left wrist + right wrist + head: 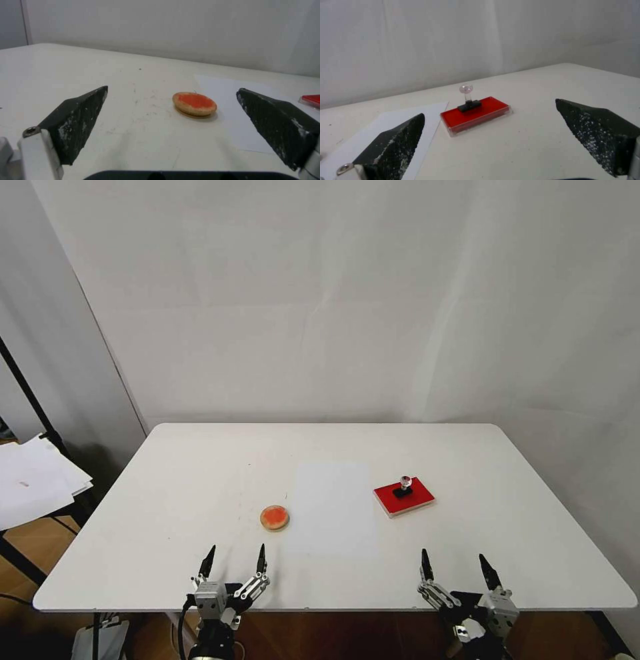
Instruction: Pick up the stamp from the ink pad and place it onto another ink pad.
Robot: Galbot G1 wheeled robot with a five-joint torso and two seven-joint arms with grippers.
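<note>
Head view looks down on a white bench [200, 480] with rounded corners, set against a pale wall. A white sheet of paper [333, 507] lies flat near the middle of the bench, between the two pads.

The red rectangular ink pad [404, 497] lies to the right of the paper, just beside its far right corner, turned a little askew to the bench edge. In the right wrist view the same pad [476, 116] shows a clear, pale rim around its red face. The round ink pad [274, 517], orange-red on top with a tan rim, lies to the left of the paper, near its left edge and well apart from the red pad; the left wrist view shows it [194, 104] flat on the scuffed surface.

The left hand [233, 560] hovers at the near edge of the bench, just in front of the round pad, its two dark pointed fingers spread apart and holding nothing. The right hand [457, 565] hangs at the near edge on the right side, in front of the red pad and apart from it, fingers likewise spread and empty.

The stamp [403, 487] stands upright on the red pad, toward its far side, black block base down on the ink and clear round knob on top of a thin stem, as the right wrist view also shows [468, 100].
</note>
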